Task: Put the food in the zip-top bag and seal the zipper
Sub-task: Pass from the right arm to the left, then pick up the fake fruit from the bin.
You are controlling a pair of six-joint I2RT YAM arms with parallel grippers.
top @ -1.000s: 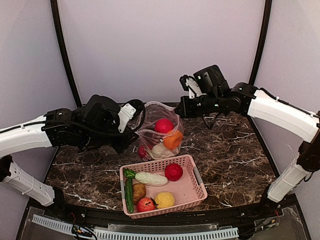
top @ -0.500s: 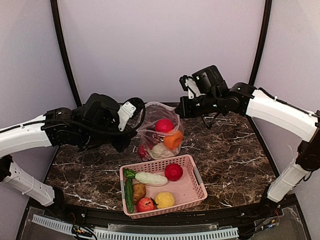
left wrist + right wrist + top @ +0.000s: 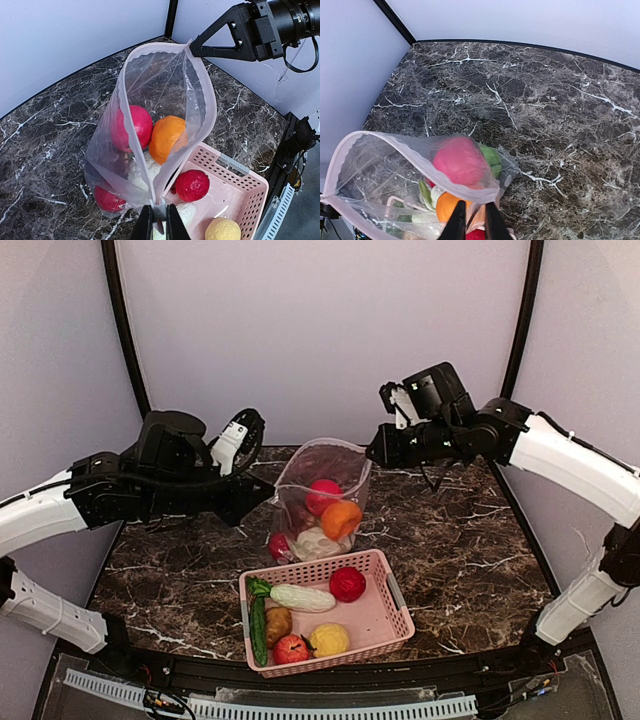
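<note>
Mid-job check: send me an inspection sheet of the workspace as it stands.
Surface: dark marble table, veined.
Job's things: zip-top bag upright, mouth open, zipper unsealed; red ball, orange ball and other food inside.
Clutter: pink basket holding cucumber, yellow ball and more food.
Grippers: left tool and right tool pinch opposite ends of the bag's rim.
Cables: black cable loop hangs near the right tool.
Surroundings: pale walls, black frame posts.

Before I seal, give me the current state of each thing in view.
zip-top bag, held upright, mouth open, food inside
zipper, unsealed
left gripper, shut on the bag's rim
right gripper, shut on the opposite rim
pink basket, holds more food
</note>
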